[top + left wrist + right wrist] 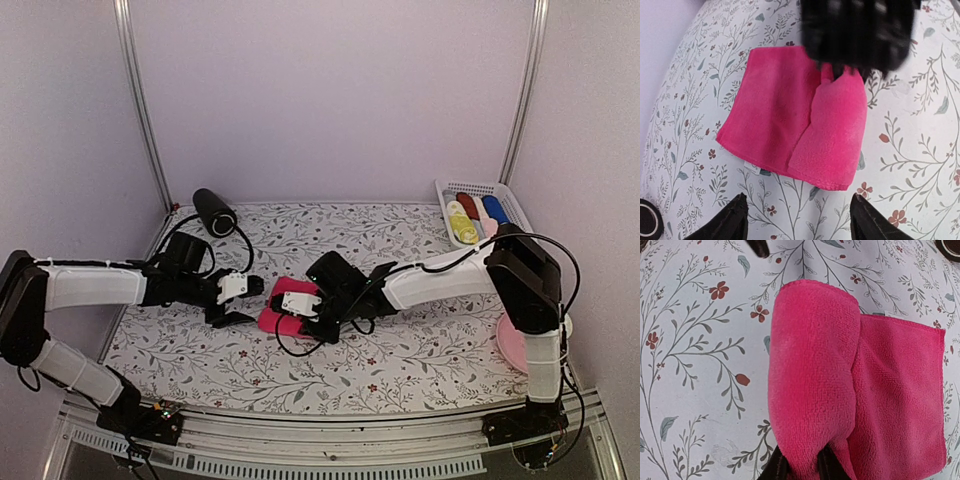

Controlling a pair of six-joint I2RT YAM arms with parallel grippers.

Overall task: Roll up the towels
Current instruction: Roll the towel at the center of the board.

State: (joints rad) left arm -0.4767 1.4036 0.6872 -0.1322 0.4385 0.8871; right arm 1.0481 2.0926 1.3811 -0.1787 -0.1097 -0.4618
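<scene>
Step in hand looks like the first turn of the roll on the hot pink towel (pixel 278 318), which lies mid-worktop (pixel 400 350) between the two arms. One edge is lapped over into a loose fold (pixel 812 375) and the rest is flat. To do it well, I'd say: drive the fold across square to the flat part, low to the cloth and with light tension, so the roll comes out even and not coned. Only one end of the fold is gripped, so the free end may lag. The other arm could pin the flat section or guide that end. Soft pile will likely spring open if let go early. Right gripper (pixel 800 467): jaws narrow, pinched on the end of the fold with cloth between the fingers. Left gripper (pixel 799 215): jaws wide apart, holding nothing, tips just beside the towel's edge and apparently not touching it. More towels, already rolled, sit in the basket (pixel 445 186) far right.
</scene>
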